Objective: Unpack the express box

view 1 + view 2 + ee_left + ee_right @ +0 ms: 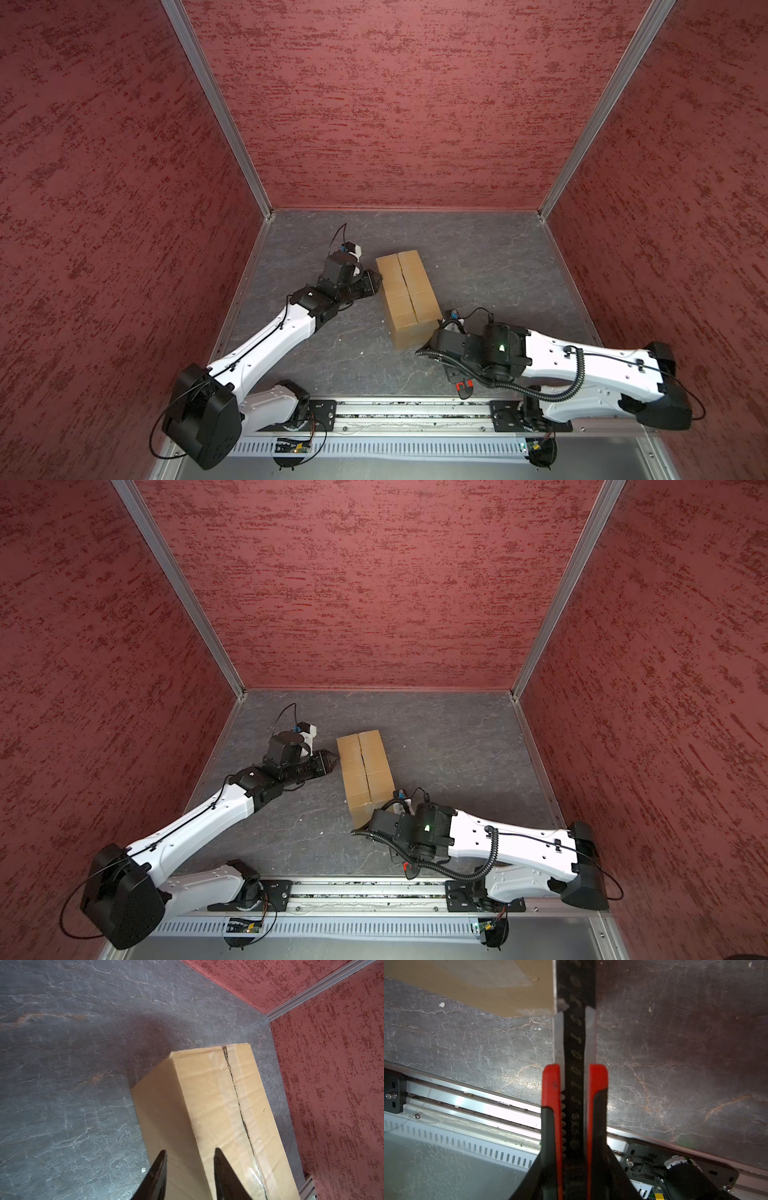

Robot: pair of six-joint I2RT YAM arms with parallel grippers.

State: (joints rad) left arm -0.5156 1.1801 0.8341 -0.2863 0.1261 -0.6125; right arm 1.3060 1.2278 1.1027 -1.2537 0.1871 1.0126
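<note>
The right gripper (pixel 574 1109) is clamping a red-and-black utility knife (pixel 552 1084), its dark blade (pixel 579 985) running to the frame's top edge beside a corner of the express box (pixel 488 997). The left gripper (pixel 190 1150) is standing narrowly parted and empty, just beside the box's long side. In both top views the box (pixel 409 297) is lying diagonally at mid-frame, flaps shut, on the grey table (pixel 498 257)

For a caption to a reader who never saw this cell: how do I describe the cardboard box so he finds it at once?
Look at the grey stone-patterned table inside the red walls. Near its middle, between the two robot arms, lies the express box. It is the only brown thing: an oblong carton, its closed flaps meeting at a long seam.
</note>
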